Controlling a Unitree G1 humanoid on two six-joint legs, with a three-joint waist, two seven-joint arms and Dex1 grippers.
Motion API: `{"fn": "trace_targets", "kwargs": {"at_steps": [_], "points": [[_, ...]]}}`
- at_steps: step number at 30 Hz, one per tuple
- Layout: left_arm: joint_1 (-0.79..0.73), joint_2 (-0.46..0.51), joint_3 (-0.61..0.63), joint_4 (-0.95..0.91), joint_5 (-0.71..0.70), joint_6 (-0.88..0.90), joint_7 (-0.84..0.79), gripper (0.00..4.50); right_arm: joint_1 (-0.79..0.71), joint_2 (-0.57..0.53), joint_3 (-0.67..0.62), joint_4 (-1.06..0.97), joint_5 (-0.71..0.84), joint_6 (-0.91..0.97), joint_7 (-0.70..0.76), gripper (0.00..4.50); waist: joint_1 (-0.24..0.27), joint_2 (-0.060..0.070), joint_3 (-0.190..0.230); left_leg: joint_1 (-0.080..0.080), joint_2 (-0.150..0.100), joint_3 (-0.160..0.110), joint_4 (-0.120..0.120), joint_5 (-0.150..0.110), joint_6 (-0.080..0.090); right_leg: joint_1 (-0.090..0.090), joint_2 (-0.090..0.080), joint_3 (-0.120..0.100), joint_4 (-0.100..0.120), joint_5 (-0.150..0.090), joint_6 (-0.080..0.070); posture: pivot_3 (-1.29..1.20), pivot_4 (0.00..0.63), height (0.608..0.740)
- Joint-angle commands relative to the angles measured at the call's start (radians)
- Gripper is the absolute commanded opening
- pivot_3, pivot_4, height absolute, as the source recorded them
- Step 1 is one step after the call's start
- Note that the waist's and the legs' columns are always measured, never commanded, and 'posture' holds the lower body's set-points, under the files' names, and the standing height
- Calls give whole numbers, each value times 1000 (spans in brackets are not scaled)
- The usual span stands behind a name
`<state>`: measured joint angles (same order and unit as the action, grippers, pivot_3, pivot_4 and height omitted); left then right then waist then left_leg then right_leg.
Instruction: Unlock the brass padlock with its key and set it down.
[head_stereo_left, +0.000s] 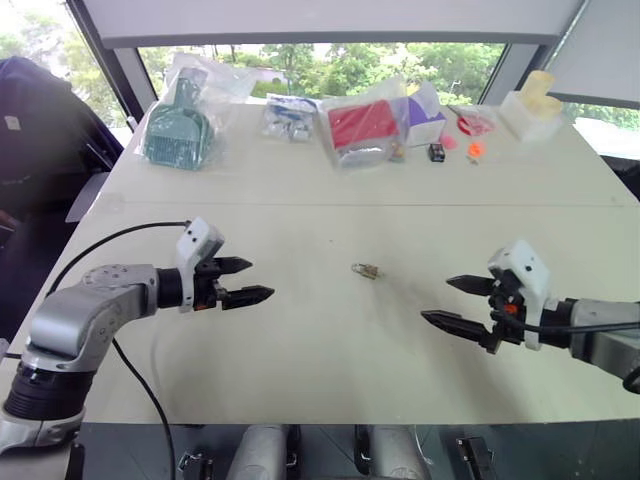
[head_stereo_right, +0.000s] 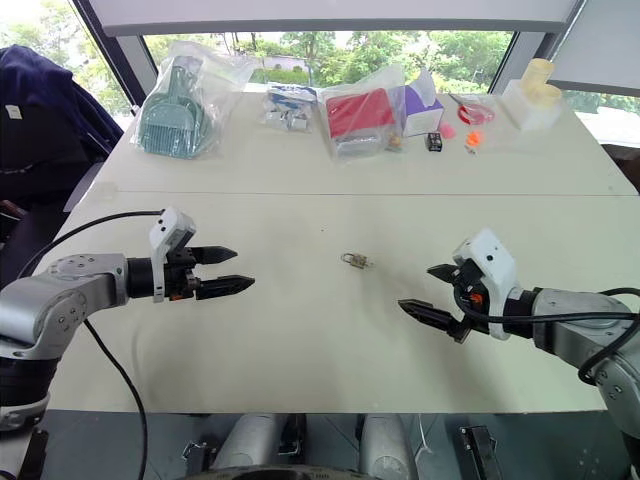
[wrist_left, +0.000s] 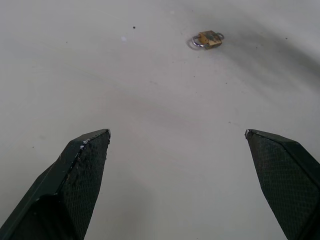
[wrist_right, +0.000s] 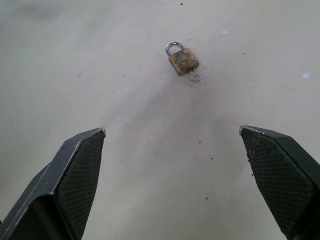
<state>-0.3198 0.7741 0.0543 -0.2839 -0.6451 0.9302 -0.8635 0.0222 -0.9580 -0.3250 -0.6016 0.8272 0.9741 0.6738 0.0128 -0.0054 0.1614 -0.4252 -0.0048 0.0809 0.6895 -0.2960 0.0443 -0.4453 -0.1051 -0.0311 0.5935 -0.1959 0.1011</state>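
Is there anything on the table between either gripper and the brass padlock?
Nothing visible. The brass padlock lies alone on bare table between the open left gripper and open right gripper; the bagged items sit far behind.

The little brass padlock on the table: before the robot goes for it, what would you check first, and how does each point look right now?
1. Brass padlock lying free on the table, between the arms: ok.
2. Key in the lock's base: ok.
3. Shackle closed, so unlocking remains: ok.
4. Left gripper open and holding nothing: ok.
5. Right gripper open and holding nothing: ok.
6. Nothing lying near the padlock; bagged items sit at the far edge: ok.
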Motion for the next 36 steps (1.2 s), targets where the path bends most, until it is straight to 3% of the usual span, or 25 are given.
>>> {"fn": "trace_targets", "kwargs": {"at_steps": [1, 15, 22, 26, 29, 32, 36], "points": [[-23, -13, 34, -26, -34, 5, 9, 4500, -5, 5, -21, -7, 0, -13, 3, 4459, 0, 0, 0, 0, 0, 0, 0, 0, 0, 0, 0, 0, 0, 0, 0, 0, 150, 740], [-59, -3, -3, 10, 2, -16, 5, 4500, 14, 35, -14, -23, -1, -15, -19, 4459, 0, 0, 0, 0, 0, 0, 0, 2, 2, 0, 0, 0, 0, 0, 0, 0, 150, 740], [-98, 92, -62, 47, 61, -39, -75, 4500, 18, 46, -5, -35, -5, -15, -26, 4459, 0, 0, 0, 0, 0, 0, 0, 2, 2, 0, 0, 0, 0, 0, 0, 0, 150, 740], [-349, 118, -192, 271, 174, -183, -265, 4500, 14, 94, -72, -16, -13, -32, -90, 4459, 12, -1, 0, 0, 0, -1, 1, 2, 1, 1, 1, -3, 1, 0, 0, 0, 150, 740], [-623, -20, -362, 568, 341, -418, -403, 4500, 37, 122, -106, -41, -3, -40, -103, 4459, 33, -1, 0, 0, -1, 0, 2, 3, 2, 2, 1, -3, 0, 0, -1, 0, 150, 740], [-785, -151, -434, 825, 446, -611, -493, 4500, 41, 152, -102, -78, 7, -33, -139, 4459, 31, -1, 0, -2, -2, 0, 6, 1, 6, 3, 3, -5, 0, 0, -1, 0, 150, 740], [-989, -417, -532, 1207, 601, -894, -551, 4500, 83, 228, -94, -133, -1, -41, -214, 4459, 28, -3, 1, -6, -3, 2, 11, -2, 12, 2, 4, -5, 0, 1, 0, 0, 150, 740]]}}
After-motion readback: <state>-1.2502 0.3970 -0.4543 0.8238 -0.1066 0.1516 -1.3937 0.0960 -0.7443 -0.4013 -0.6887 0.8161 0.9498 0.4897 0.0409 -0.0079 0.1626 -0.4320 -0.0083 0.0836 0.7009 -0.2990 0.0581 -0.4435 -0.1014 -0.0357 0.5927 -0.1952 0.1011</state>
